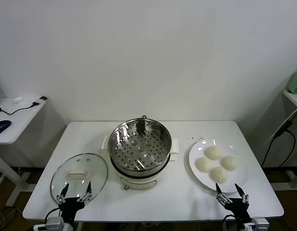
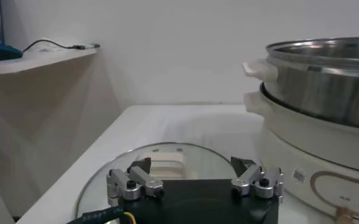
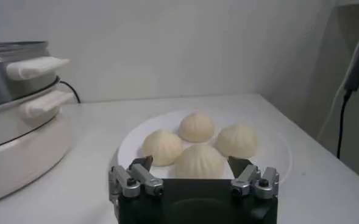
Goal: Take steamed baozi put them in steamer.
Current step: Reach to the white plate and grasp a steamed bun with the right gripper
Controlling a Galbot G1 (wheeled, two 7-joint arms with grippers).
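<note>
Several cream-white steamed baozi lie together on a white plate at the table's right; the nearest baozi is just beyond my right gripper. That right gripper stands open and empty at the front edge, short of the plate. The steamer, a shiny perforated steel basket on a cream pot base, stands empty in the middle. The steamer rises beside my left gripper. That left gripper is open and empty at the front left, over the near rim of the glass lid.
A round glass lid with a cream handle lies flat left of the steamer; the lid is under the left jaws. A side desk with a mouse and cable stands far left. A cable hangs at the right.
</note>
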